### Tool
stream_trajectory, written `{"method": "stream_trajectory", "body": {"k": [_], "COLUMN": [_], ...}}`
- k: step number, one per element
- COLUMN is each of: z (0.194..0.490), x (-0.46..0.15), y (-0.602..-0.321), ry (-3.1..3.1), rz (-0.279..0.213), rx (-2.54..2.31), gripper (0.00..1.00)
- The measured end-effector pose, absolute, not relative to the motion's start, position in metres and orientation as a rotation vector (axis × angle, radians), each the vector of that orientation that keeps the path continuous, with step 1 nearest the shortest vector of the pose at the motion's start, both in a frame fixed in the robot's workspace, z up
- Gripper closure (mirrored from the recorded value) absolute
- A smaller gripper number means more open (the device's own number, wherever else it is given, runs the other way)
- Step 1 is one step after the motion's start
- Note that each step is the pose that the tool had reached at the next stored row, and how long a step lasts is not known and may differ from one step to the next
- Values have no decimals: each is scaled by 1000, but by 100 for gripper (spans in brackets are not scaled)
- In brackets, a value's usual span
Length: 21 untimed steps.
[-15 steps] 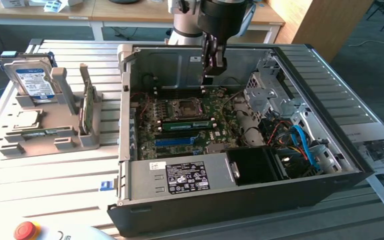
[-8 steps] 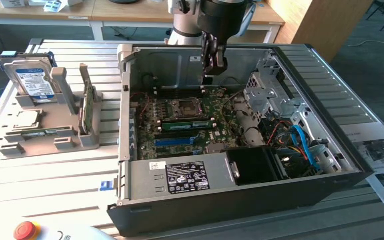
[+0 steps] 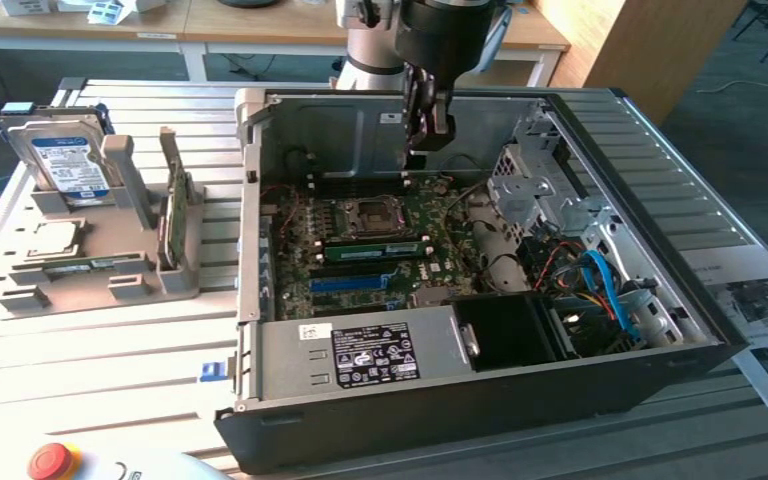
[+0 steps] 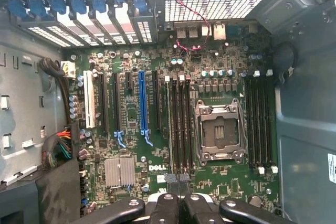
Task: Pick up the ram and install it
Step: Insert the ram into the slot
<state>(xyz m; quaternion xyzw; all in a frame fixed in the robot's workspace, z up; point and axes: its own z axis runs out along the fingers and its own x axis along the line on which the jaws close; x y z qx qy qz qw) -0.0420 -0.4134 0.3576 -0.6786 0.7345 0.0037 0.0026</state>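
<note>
Slatted metal table (image 3: 104,350) carries an open computer case (image 3: 491,425) lying on its side, with a grey parts holder (image 3: 157,272) well apart from it toward the exterior view's left. You see your gripper (image 3: 427,140) hanging inside the case opening above the motherboard (image 3: 357,288), close to the case's far wall and clear of the side walls. In the wrist view the gripper (image 4: 178,178) has its fingers pressed together with nothing between them, poised over the end of the dark memory slots (image 4: 181,124) just beside the empty CPU socket (image 4: 219,129). The ram (image 3: 373,250) stands on edge in a slot next to the CPU socket (image 3: 364,215), below and apart from the fingertips. Open room lies over the middle of the board. It is bounded by the drive cage (image 3: 544,190) and a tangle of blue cables (image 3: 611,290) on the exterior view's right, and by the power supply (image 3: 371,355) along the near edge. The holder keeps a hard drive (image 3: 67,160) upright, a square CPU chip (image 3: 53,238) and a spare green stick (image 3: 91,265) lying flat.
</note>
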Motion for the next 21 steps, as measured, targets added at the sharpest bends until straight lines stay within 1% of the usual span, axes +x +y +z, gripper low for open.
{"method": "stream_trajectory", "body": {"k": [21], "z": [357], "x": [-15], "y": [-415], "ry": [2303], "rz": [12], "rx": [-2129], "gripper": [89]}}
